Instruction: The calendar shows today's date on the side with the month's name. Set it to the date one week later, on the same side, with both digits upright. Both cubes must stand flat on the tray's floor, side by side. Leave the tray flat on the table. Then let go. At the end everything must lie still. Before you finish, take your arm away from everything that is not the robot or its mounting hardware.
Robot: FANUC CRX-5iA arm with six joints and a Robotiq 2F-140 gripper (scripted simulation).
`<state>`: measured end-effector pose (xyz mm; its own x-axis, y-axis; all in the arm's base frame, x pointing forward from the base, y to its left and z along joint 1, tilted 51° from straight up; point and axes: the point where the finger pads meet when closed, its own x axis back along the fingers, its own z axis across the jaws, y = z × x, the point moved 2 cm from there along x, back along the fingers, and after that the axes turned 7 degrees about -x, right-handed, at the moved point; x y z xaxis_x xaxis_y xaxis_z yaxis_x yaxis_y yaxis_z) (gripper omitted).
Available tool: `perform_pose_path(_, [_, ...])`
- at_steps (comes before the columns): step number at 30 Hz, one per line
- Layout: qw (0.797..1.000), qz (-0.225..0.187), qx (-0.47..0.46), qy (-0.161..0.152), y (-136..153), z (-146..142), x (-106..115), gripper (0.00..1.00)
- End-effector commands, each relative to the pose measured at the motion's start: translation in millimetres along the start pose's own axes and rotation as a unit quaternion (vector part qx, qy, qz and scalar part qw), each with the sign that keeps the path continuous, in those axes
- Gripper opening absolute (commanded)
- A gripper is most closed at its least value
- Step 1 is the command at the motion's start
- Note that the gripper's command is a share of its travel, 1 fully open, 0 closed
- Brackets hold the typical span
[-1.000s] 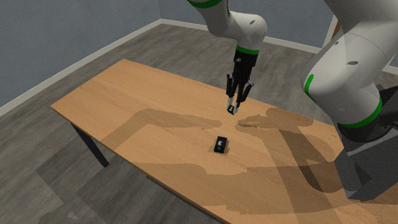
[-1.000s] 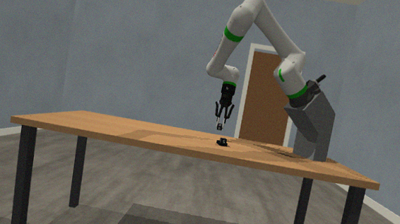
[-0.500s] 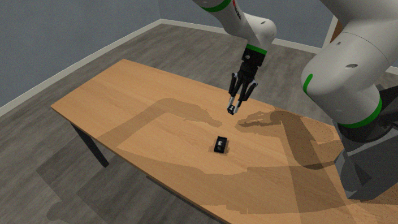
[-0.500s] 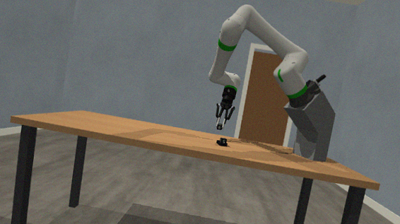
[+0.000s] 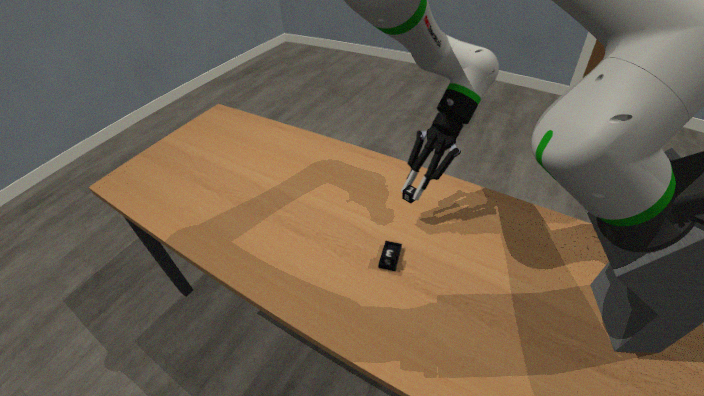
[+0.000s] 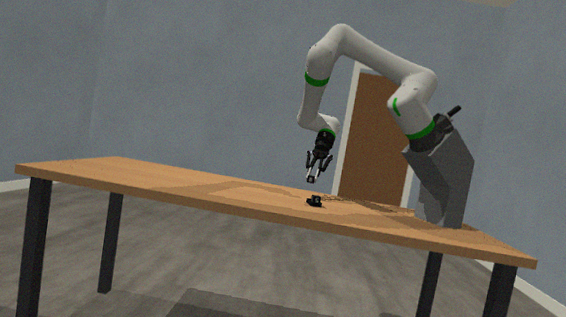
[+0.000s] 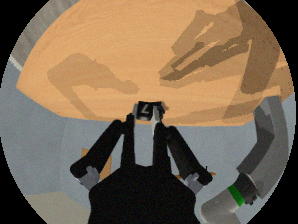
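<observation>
Calendar tray (image 5: 390,255) lies below-left of our gripper (image 5: 416,192), which is closed on one digit cube (image 5: 410,193), held in air.

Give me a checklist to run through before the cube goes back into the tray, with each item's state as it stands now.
1. End effector shut on the cube: ok, the cube sits between the fingertips.
2. Cube lifted off the table: ok, the exterior view shows a gap below it.
3. Tray flat on the table: ok.
4. Other cube in the tray: ok, a pale digit shows there; standing flat, cannot tell.
5. Free slot beside it: cannot tell, too small.
6. Digit on the held cube upright and correct: cannot tell, the pictures don't show which digit is wanted.
</observation>
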<state>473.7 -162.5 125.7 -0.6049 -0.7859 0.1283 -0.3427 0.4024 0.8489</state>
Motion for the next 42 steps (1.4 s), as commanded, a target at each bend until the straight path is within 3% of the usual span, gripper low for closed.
perform_pose_path(1, [1.000,-0.012,0.000,0.002,-3,-1,0,0.17])
perform_pose_path(23, [1.000,-0.012,0.000,0.002,-5,-1,-1,0.17])
perform_pose_path(42, [1.000,-0.012,0.000,0.002,-18,-2,-16,0.17])
